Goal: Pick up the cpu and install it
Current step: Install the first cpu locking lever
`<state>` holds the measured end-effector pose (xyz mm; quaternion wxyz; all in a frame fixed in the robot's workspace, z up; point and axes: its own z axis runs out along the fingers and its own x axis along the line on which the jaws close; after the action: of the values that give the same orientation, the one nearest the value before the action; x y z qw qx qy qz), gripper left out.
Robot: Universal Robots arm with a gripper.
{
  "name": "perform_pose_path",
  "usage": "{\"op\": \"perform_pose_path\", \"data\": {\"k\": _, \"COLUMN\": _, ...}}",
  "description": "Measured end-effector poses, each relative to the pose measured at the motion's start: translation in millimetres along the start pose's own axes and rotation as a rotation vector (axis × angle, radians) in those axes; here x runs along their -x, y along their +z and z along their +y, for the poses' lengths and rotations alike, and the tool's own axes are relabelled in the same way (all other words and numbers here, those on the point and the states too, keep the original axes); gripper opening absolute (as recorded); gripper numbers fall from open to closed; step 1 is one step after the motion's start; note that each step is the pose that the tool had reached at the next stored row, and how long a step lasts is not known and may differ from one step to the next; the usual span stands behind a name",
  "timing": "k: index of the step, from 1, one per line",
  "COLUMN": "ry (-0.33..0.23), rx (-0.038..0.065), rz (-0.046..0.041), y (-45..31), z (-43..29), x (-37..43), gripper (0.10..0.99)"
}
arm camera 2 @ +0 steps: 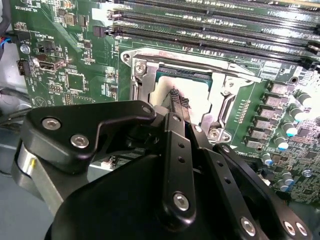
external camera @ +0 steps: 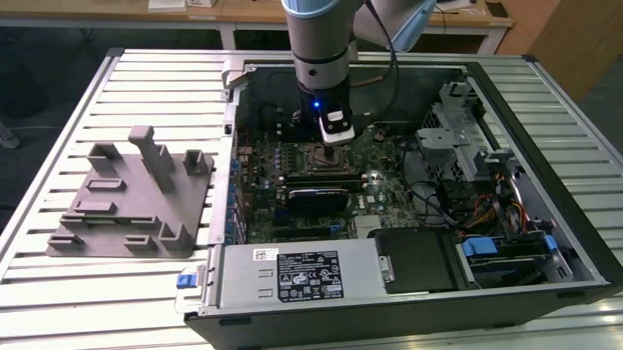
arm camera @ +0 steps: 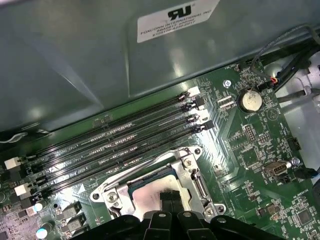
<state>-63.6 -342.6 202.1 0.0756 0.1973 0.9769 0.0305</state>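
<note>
1. The robot arm's black multi-link gripper hung inside the open dark desktop computer case, directly over the metal-framed processor socket on the green motherboard.
2. In both wrist views its fingertips were pressed together, their tips on or just above the small flat square silvery-grey cpu.
3. That cpu lay within the socket's open frame; whether it was fully seated could not be told.
4. Four long black memory slots ran just beside the socket.
5. In the exterior view, a grey plastic fixture with upright posts sat on the slatted metal table, to the exterior view's left of the case.
</note>
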Motion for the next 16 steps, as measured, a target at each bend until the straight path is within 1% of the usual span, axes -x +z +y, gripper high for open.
{"op": "perform_pose_path", "data": {"k": 2, "ry": 0.000, "rx": 0.000, "rz": 0.0000, "y": -1.8, "z": 0.1, "x": 0.2, "gripper": 0.106}}
{"op": "perform_pose_path", "data": {"k": 7, "ry": 0.000, "rx": 0.000, "rz": 0.0000, "y": -11.9, "z": 1.1, "x": 1.6, "gripper": 0.106}}
{"op": "perform_pose_path", "data": {"k": 9, "ry": 0.000, "rx": 0.000, "rz": 0.0000, "y": -14.3, "z": 1.3, "x": 2.0, "gripper": 0.106}}
{"op": "perform_pose_path", "data": {"k": 14, "ry": 0.000, "rx": 0.000, "rz": 0.0000, "y": -14.5, "z": 1.3, "x": 2.0, "gripper": 0.106}}
{"op": "perform_pose_path", "data": {"k": 15, "ry": 0.000, "rx": 0.000, "rz": 0.0010, "y": -14.5, "z": 1.3, "x": 2.1, "gripper": 0.106}}
{"op": "perform_pose_path", "data": {"k": 16, "ry": 0.000, "rx": -0.003, "rz": 0.0067, "y": -14.3, "z": 1.3, "x": 2.5, "gripper": 0.106}}
